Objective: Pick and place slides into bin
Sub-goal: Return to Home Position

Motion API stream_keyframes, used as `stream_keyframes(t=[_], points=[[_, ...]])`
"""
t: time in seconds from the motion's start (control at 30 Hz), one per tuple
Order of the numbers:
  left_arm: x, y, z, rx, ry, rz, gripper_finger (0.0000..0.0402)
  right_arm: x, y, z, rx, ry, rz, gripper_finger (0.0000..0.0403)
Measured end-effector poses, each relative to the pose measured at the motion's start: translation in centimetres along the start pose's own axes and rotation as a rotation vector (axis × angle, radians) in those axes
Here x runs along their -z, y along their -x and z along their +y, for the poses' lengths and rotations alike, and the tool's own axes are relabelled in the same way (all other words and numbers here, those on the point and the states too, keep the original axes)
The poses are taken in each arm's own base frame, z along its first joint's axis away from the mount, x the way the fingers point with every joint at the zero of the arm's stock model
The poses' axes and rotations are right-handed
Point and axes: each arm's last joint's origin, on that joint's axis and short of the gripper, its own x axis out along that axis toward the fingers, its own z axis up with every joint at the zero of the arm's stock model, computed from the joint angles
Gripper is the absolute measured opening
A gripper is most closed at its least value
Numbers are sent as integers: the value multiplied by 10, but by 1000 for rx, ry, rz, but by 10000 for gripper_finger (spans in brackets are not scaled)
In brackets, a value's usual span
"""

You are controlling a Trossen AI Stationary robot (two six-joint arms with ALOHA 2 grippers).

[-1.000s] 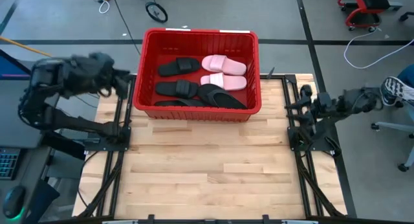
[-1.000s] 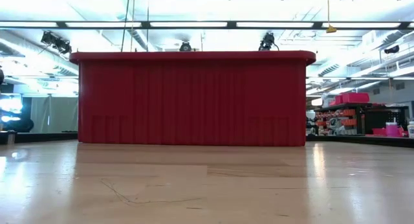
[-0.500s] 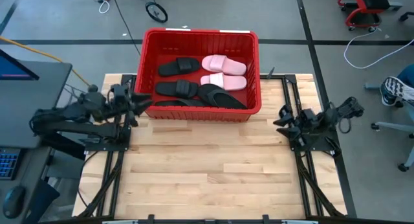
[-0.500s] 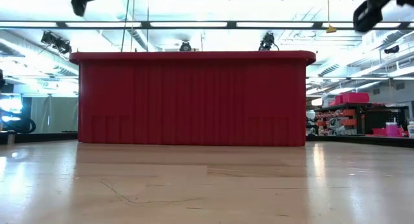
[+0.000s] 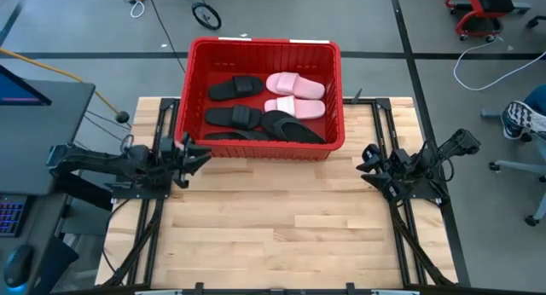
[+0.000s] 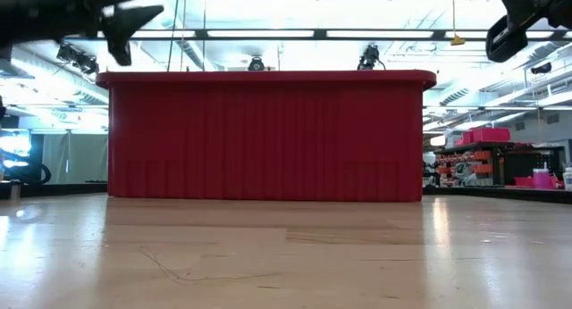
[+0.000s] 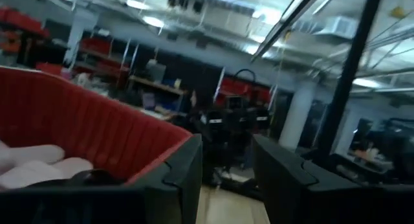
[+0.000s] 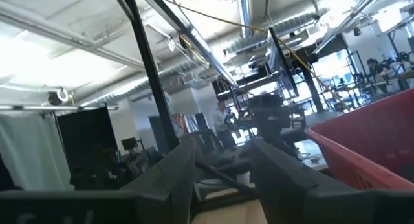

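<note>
Now, the wooden table (image 5: 273, 235) carries the red bin (image 5: 264, 148) at its 12 o'clock edge. The left gripper (image 5: 198, 155) hangs over the table's 9 o'clock side, just off the bin's near corner, fingers spread apart and grasping nothing. The right gripper (image 5: 367, 163) sits at 3 o'clock, apart from the bin, likewise parted and empty. Inside the bin, four black slides (image 5: 236, 117) fill the 9 and 6 o'clock parts, and two pale pink slides (image 5: 296, 84) lie toward 2 o'clock.

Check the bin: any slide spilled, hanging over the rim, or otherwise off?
Nothing stands out. The slides all lie inside the bin, some overlapping. The left gripper and right gripper are open, empty, beside it.
</note>
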Motion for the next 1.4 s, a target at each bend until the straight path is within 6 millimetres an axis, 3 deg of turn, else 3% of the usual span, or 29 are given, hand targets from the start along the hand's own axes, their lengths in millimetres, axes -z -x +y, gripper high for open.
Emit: stream_keyframes(t=[0.13,0.77,0.97,1.1,1.23,1.4], points=[[25,12,6,46,52,-31,143,2,0,-1,6,19,21,154],[27,10,2,59,-26,55,148,3,0,-1,8,-28,30,154],[28,10,2,55,130,67,145,3,0,-1,8,-29,30,154],[39,12,1,137,-37,191,150,3,0,-1,8,-29,29,154],[49,18,4,173,-51,260,156,3,0,-1,8,-29,30,154],[47,23,6,183,-29,262,156,3,0,-1,9,-30,31,154]])
